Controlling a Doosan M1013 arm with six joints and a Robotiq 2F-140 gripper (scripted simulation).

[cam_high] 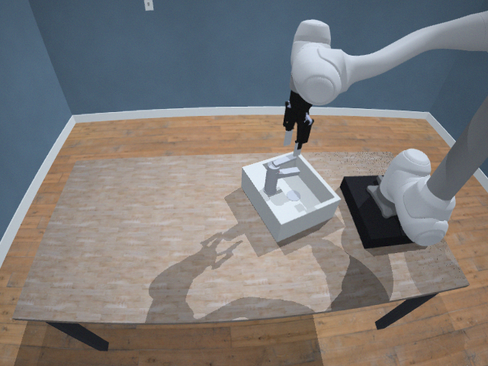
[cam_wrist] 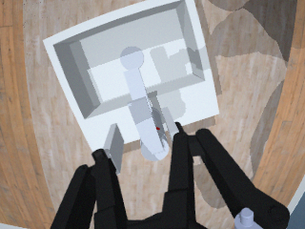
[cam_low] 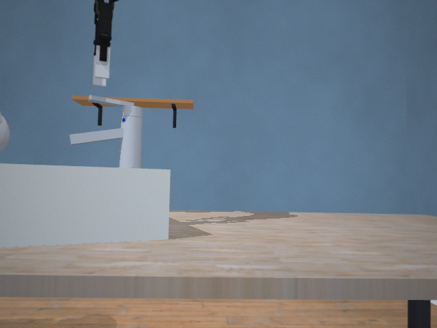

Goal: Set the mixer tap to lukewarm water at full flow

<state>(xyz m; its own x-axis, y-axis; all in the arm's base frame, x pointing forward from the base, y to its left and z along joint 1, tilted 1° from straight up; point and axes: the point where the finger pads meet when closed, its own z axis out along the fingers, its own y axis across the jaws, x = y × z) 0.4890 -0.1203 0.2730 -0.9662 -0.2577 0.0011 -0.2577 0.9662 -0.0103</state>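
Note:
A grey mixer tap (cam_high: pixel 275 174) stands at the back rim of a white sink basin (cam_high: pixel 289 197). Its lever (cam_low: pixel 107 101) points out over the spout (cam_low: pixel 95 136) and lies almost level, its tip only slightly raised. A blue dot (cam_low: pixel 123 119) marks the tap body in the side view, and a red dot (cam_wrist: pixel 158 129) shows in the wrist view. My gripper (cam_low: pixel 100 81) hangs point-down a little above the lever's tip, clear of it, with its fingers partly apart and nothing between them. It also shows in the overhead view (cam_high: pixel 293 145) and the wrist view (cam_wrist: pixel 145 140).
The arm's black base plate (cam_high: pixel 374 213) sits on the table right of the basin. A wooden wall shelf (cam_low: pixel 141 102) on black brackets is behind the tap in the side view. The basin's walls stand around the spout.

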